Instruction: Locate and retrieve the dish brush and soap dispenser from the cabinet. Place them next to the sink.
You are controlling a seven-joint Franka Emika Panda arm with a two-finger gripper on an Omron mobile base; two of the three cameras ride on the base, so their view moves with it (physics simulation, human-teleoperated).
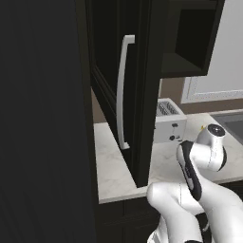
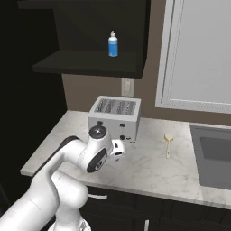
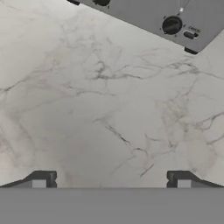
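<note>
**Brush down by the sink, bottle waiting on the shelf**

Marble counter [image 2: 149, 169] under black wall units, brown back wall, pale window frame to the right. The cabinet [image 1: 137, 71] stands with its door swung open toward the camera, its curved bar handle [image 1: 121, 92] showing edge-on. The soap dispenser [image 2: 113, 44] stands upright on the open shelf, above and behind the toaster [image 2: 115, 118]. The dish brush [image 2: 168, 142] lies on the counter just left of the sink [image 2: 212, 155] — apparently placed.

The gripper [image 3: 111, 179] hangs low over bare marble in front of the toaster, fingers spread wide and holding nothing.

Likely step: fetch the bottle. Raise the hand clear of the toaster first, then approach the shelf level from the front — straddle the blue body below the pump, and close gently so it doesn't tip backward.
</note>
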